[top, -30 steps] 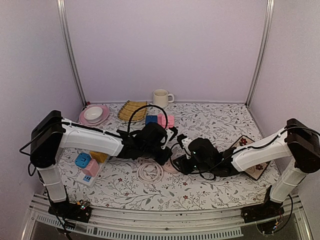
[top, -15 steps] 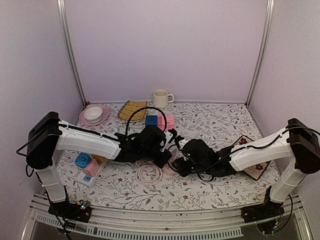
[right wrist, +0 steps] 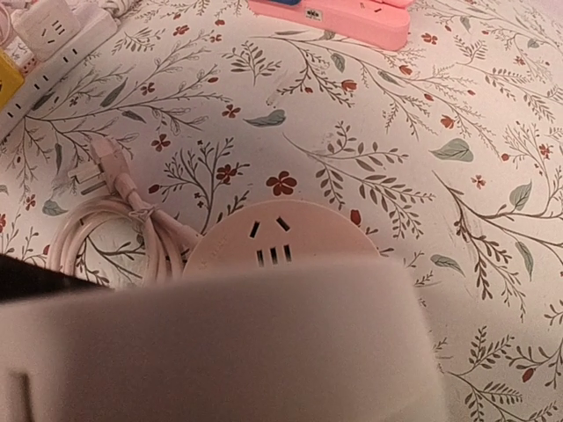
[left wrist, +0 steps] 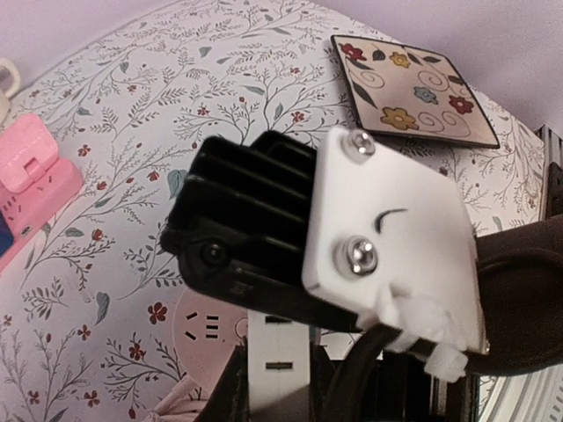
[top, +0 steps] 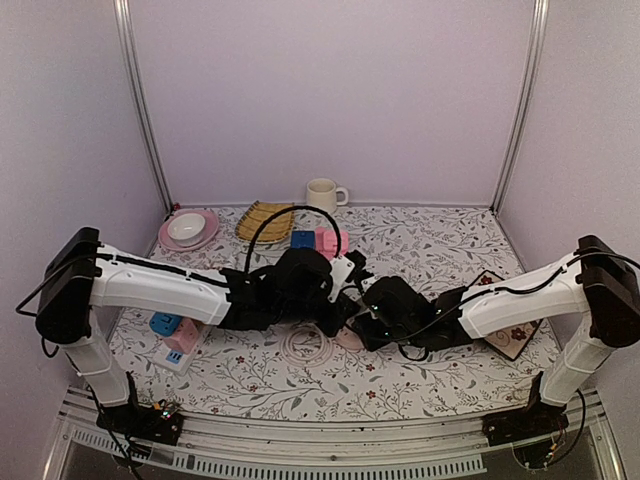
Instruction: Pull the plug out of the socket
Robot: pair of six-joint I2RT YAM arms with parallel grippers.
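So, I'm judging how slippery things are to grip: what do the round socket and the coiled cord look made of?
The round socket looks like moulded plastic, pale pink, smooth and matte: crisp slots, soft sheen. The coiled cord looks like white rubbery or PVC sheathing, faintly glossy, bending in soft loops. Look alone cannot confirm either.

The socket (right wrist: 281,251) looks like smooth, pale pink plastic with a soft sheen. Its coiled cable (right wrist: 158,233) is white and rubbery-smooth. The table cover (right wrist: 396,132) is a matt floral print. At the far side, the mug (top: 322,195) shines like glazed ceramic. A white plastic plate (left wrist: 387,237) carries two bright metal screws (left wrist: 361,255), beside a matt black ribbed housing (left wrist: 237,220).
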